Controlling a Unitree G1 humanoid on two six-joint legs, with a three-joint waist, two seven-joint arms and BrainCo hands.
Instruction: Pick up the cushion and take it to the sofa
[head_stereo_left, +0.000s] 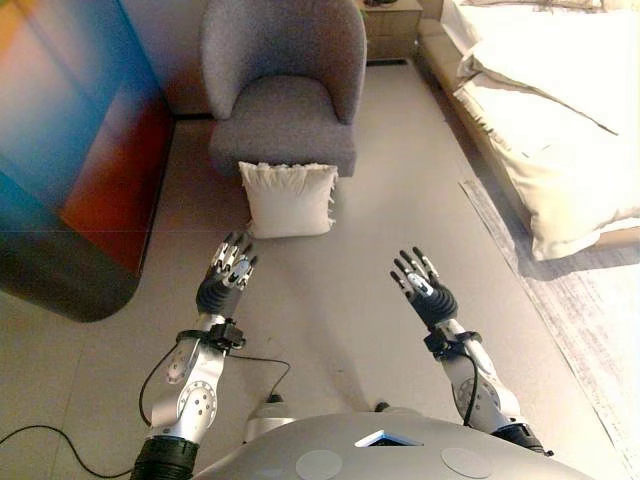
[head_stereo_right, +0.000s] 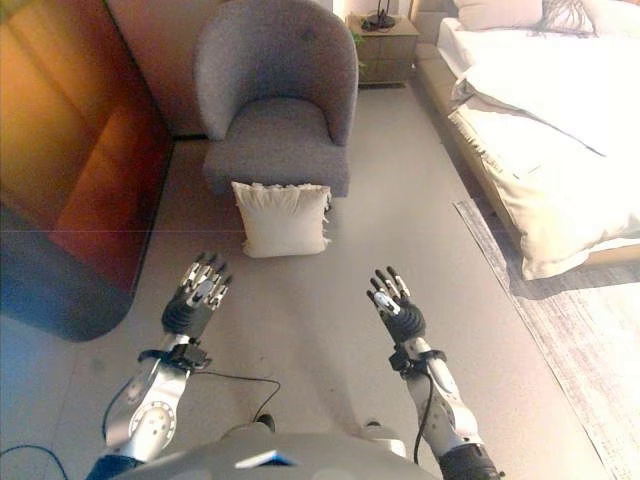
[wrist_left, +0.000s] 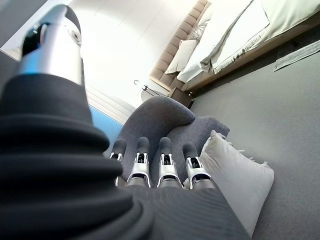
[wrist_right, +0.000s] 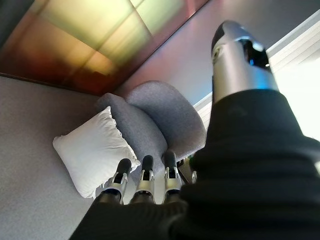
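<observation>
A cream cushion (head_stereo_left: 289, 198) with a fringed edge stands on the floor, leaning against the front of a grey armchair (head_stereo_left: 284, 85). My left hand (head_stereo_left: 225, 277) hovers just short of the cushion's lower left corner, fingers straight and open, holding nothing. My right hand (head_stereo_left: 424, 285) is raised further right and nearer me, also open and empty. The cushion (wrist_left: 239, 176) shows past the left fingers (wrist_left: 165, 167), and the cushion (wrist_right: 93, 150) lies beyond the right fingers (wrist_right: 145, 182), with a gap in both views.
A bed (head_stereo_left: 548, 110) with pale bedding runs along the right, a rug (head_stereo_left: 590, 300) beside it. A dark glossy cabinet (head_stereo_left: 70, 150) stands at the left. A wooden nightstand (head_stereo_right: 383, 45) sits behind the armchair.
</observation>
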